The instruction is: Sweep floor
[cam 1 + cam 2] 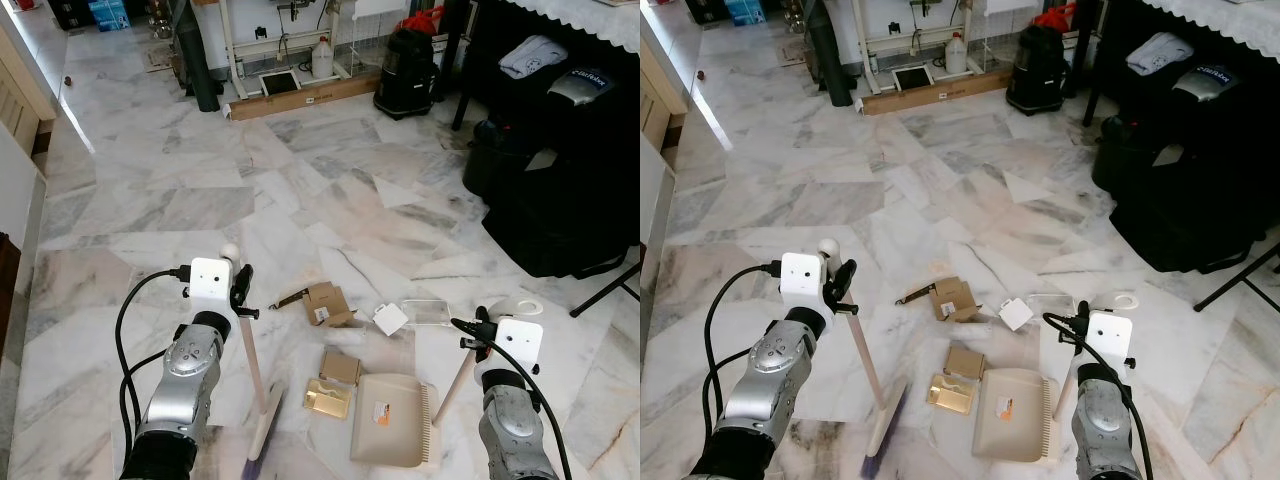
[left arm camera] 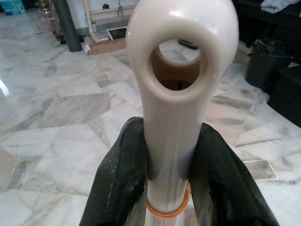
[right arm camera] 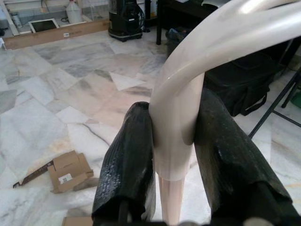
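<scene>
Black vacuum (image 1: 405, 72) by wall; long cardboard box (image 1: 300, 98); white jug (image 1: 322, 58).

One broom (image 1: 262, 400), one beige dustpan (image 1: 390, 420). Litter near dustpan: three brown cardboard pieces — one (image 1: 325, 303) beyond it, one (image 1: 341, 366) just left, one flat gold box (image 1: 327, 399) touching left edge. One white card (image 1: 391, 319), one clear plastic tray (image 1: 432, 313) beyond dustpan. Two grippers, one handle each.

Even daylight fills the room; a bright glare streak lies on the marble floor (image 1: 75, 120) at far left; shadows under the arms are soft; head views are sharp; in the wrist views the near handles blur; the black bags (image 1: 560, 200) at right lose detail.
</scene>
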Tool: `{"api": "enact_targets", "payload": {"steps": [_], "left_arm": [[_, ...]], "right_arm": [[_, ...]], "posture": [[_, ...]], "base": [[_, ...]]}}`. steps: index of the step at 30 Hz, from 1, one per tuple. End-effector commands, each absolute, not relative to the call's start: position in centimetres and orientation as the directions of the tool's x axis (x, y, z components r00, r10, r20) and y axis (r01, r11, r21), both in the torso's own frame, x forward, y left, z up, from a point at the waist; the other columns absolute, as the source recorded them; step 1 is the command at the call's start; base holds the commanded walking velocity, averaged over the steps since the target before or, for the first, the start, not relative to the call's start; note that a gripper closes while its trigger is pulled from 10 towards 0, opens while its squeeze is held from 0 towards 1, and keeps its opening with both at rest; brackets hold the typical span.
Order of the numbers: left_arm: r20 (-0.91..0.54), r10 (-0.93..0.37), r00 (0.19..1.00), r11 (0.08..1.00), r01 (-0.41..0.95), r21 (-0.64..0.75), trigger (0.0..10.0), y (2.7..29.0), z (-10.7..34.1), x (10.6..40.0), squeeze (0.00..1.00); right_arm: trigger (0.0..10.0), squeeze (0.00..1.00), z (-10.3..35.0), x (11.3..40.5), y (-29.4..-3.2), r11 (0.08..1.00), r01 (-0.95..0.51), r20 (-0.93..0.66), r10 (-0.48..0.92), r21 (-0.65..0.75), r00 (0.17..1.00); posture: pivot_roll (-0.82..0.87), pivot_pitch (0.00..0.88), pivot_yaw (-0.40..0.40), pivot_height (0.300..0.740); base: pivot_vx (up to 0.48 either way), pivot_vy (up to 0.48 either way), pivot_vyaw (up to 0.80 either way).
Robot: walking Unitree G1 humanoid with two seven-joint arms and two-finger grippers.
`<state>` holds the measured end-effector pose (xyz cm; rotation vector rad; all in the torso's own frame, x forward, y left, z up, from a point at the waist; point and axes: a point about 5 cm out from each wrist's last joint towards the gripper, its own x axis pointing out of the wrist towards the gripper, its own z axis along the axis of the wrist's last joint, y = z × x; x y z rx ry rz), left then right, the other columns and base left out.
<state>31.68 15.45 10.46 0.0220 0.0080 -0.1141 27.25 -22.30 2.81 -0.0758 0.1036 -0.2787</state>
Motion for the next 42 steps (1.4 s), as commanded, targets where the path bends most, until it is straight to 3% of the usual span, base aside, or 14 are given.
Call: {"api": "enact_targets", "payload": {"steps": [1,8,26,42], "left_arm": [[0.005,-0.105,0.994,0.993,0.105,0.045,10.0,15.8,10.8,32.0,0.0],[-0.002,-0.124,0.992,0.991,0.124,0.05,10.0,15.5,10.5,32.0,0.0],[-0.034,-0.162,0.986,0.978,0.156,-0.138,10.0,15.1,10.0,32.2,0.0],[0.052,-0.283,0.958,0.917,0.286,-0.278,10.0,13.7,11.5,32.2,0.0]], "right_arm": [[10.0,0.0,3.3,27.6,-22.3,0.96,0.268,-0.06,-0.273,-0.083,0.96],[10.0,0.0,3.5,27.7,-22.4,0.96,0.269,-0.05,-0.273,-0.081,0.961],[10.0,0.0,3.9,27.8,-22.7,0.957,0.283,-0.029,-0.285,-0.071,0.958],[10.0,0.0,3.9,28.0,-22.3,0.959,0.275,-0.026,-0.277,-0.064,0.96]], "posture": [[0.04,0.098,0.024,0.74],[0.04,0.114,0.02,0.74],[0.03,0.121,0.028,0.74],[0.04,0.101,0.028,0.74]], "base": [[0.0,0.0,0.0],[0.0,0.0,0.0],[0.0,0.0,0.0],[0.0,0.0,0.0]]}}
